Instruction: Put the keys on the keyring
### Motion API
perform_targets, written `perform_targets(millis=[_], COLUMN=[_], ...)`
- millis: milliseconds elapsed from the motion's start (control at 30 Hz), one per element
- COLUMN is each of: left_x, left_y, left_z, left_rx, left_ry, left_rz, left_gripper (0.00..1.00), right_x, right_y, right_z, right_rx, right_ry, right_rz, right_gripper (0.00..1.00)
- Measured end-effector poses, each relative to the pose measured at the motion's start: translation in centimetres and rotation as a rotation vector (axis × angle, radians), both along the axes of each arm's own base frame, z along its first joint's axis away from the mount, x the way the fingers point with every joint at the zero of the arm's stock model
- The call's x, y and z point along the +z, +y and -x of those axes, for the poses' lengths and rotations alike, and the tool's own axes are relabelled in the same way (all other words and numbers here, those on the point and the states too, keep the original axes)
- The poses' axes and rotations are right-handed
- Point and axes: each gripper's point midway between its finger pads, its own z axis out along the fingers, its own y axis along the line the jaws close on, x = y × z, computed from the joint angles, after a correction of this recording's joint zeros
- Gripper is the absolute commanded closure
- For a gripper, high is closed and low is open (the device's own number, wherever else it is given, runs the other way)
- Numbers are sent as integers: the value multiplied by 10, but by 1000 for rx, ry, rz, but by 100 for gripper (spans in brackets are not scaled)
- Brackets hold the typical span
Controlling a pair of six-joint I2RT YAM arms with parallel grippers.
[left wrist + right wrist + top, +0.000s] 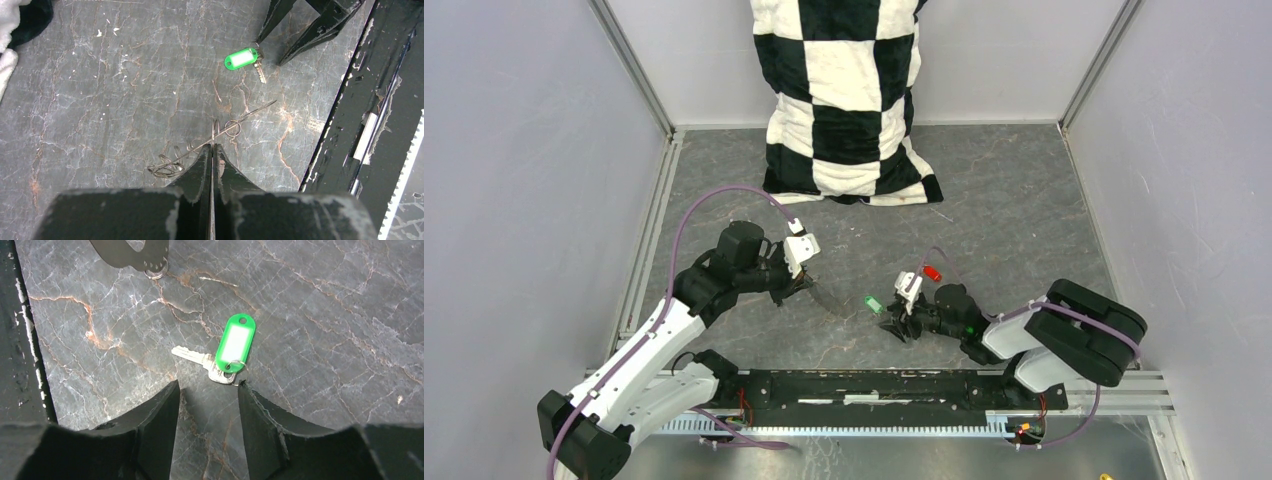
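The right fingers (150, 425) are spread. The green key (235, 347) lies flat on the worktop (325, 315) just ahead at 12 o'clock, its blade pointing to 9 o'clock. The left fingers (200, 170), pressed together, pinch the keyring (250, 115) nearby.

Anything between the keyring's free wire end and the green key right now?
Nothing. In the left wrist view, only bare table lies between the green key and the wire end of the keyring.

part of the keyring (231, 123) hides behind the left gripper (212, 148).
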Motion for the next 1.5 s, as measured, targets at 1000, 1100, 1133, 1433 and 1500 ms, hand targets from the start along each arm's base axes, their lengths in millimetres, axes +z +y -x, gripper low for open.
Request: perform_targets(millis=[1000, 1100, 1133, 1433, 1500], left_x=[-1, -1, -1, -1, -1], left_y=[2, 2, 2, 2, 2], left_z=[3, 3, 3, 3, 3], left_rx=[0, 0, 0, 0, 0], left_ry=[8, 8, 8, 9, 9], left_rz=[-5, -5, -5, -6, -5], left_gripper=[98, 98, 98, 98, 98], right_x=[0, 2, 2, 22, 33], right_y=[9, 8, 8, 12, 12], right_z=[-13, -11, -10, -8, -7], right_rx=[54, 59, 61, 78, 78], right_ry=[-27, -27, -27, -51, -62], right_rz=[-25, -30, -31, -75, -103], right_gripper=[93, 98, 100, 100, 100])
